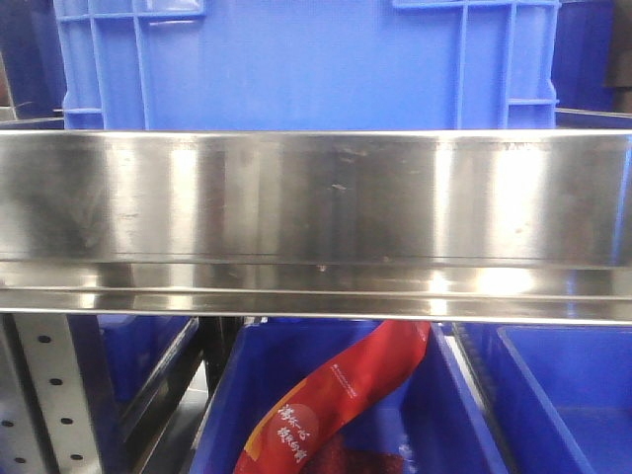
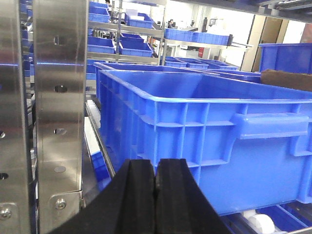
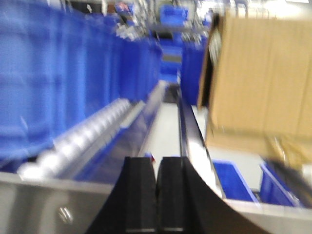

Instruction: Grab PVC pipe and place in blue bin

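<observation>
Looking along my left pincer [image 2: 156, 180], I see its black pads pressed together on nothing, with a blue bin [image 2: 204, 126] just ahead and a steel upright [image 2: 58, 112] to its left. My right pincer [image 3: 157, 187] is likewise closed and empty, a roller track [image 3: 92, 131] ahead-left and a cardboard box [image 3: 263, 73] ahead-right, all blurred. I cannot find the white pipe piece in any view.

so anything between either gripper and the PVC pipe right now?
Can't say: the PVC pipe shows in no view. Left gripper is shut facing a blue bin; right gripper is shut above a steel rail. The right wrist view is blurred.
</observation>
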`<state>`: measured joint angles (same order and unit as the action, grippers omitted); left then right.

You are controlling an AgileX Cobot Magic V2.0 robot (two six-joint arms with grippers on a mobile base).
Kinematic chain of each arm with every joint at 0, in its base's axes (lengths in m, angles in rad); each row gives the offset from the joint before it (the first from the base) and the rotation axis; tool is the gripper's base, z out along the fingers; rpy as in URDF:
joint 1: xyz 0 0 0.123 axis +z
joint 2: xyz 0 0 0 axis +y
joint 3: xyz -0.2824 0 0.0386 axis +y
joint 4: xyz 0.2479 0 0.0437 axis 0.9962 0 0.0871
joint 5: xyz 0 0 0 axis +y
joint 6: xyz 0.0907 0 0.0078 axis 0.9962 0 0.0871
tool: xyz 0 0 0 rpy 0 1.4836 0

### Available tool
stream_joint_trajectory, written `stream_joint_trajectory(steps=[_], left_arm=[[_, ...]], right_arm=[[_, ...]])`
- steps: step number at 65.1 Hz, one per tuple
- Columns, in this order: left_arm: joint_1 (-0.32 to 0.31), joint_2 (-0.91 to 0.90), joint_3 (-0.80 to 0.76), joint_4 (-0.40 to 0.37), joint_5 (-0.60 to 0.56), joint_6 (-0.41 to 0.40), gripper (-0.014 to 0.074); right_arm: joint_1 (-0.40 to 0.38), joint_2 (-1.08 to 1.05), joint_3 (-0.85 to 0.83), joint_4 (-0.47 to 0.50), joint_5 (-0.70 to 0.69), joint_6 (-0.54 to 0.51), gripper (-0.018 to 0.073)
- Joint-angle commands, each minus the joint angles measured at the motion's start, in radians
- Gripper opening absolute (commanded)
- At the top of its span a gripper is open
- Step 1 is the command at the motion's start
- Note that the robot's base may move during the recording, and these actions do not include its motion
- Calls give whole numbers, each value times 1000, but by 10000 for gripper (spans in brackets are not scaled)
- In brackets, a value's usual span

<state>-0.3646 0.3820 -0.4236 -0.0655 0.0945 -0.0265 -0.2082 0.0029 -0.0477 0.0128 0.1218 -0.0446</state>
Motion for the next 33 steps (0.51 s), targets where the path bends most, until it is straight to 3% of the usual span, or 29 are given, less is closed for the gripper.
stream_joint_trajectory(steps=[1,33], left_arm=[[3,-9,0,0,-14,-6,-111],[3,-9,0,0,-14,-6,-111]], right_arm=[[-21,-3,48,-7,-115,3,-162],[-29,-3,48,31,-86,3,-162]])
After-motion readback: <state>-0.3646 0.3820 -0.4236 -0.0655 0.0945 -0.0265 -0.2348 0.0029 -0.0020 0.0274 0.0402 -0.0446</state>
